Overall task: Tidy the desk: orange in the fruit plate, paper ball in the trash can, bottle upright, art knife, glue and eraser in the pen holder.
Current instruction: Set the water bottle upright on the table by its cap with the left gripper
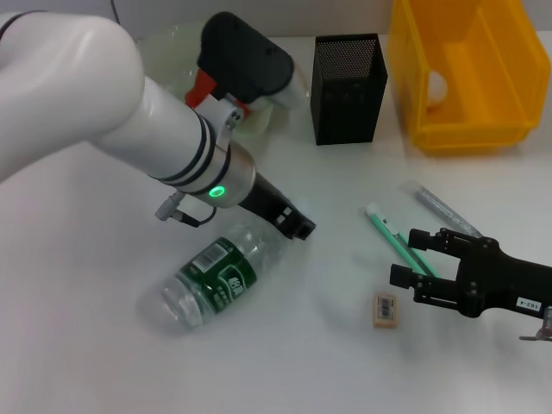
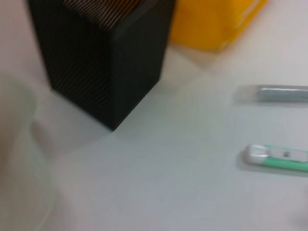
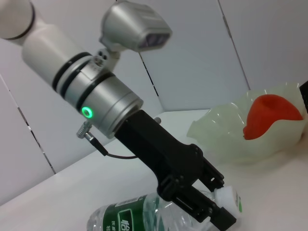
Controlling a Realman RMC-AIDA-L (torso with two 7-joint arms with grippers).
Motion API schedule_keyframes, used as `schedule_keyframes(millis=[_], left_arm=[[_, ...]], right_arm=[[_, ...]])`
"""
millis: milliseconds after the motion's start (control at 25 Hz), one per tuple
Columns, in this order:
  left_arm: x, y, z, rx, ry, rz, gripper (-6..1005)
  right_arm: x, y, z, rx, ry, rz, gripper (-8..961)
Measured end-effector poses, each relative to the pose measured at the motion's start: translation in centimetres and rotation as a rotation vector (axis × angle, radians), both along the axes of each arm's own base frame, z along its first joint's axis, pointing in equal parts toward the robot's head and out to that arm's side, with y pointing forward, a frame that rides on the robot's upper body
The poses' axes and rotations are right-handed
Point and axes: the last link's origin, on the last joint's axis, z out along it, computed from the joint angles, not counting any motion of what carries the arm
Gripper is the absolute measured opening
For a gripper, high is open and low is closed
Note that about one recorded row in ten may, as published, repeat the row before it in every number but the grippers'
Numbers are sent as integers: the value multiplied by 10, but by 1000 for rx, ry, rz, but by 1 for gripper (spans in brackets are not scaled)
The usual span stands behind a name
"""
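A clear bottle [image 1: 216,278] with a green label lies on its side on the white table. My left gripper [image 1: 296,226] is closing on its neck, just behind the white cap [image 3: 229,199]. My right gripper [image 1: 407,257] is open and low over the table, its fingers either side of the green art knife [image 1: 390,233]. The eraser [image 1: 385,310] lies just in front of it and the grey glue stick [image 1: 444,210] just behind. The orange [image 1: 203,86] lies in the pale fruit plate [image 1: 164,43]. The black mesh pen holder [image 1: 348,86] stands at the back.
A yellow bin [image 1: 466,69] stands at the back right with a white ball [image 1: 436,86] inside. The left wrist view shows the pen holder [image 2: 110,62], the bin [image 2: 216,24], the glue stick [image 2: 284,93] and the art knife [image 2: 276,158].
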Motion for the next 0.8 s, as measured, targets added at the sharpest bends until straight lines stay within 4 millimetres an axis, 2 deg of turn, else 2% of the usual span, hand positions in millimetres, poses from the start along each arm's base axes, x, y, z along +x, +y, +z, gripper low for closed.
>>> schedule_keyframes(millis=[80, 160, 240, 400, 520, 800], left_arm=[[8, -6, 3, 3, -33, -68, 434], [12, -9, 7, 10, -57, -98, 436], [20, -16, 24, 49, -124, -166, 439], [18, -21, 37, 67, -198, -207, 444], [14, -25, 51, 79, -318, -263, 447], [4, -26, 68, 128, -470, -333, 456]], right_arm=[[0, 0, 0, 0, 0, 0, 773], [0, 0, 0, 0, 0, 0, 773], [0, 0, 0, 0, 1, 0, 773], [-1, 1, 0, 1, 3, 1, 773], [-3, 3, -1, -5, 8, 3, 773], [-8, 6, -4, -8, 24, 2, 772]])
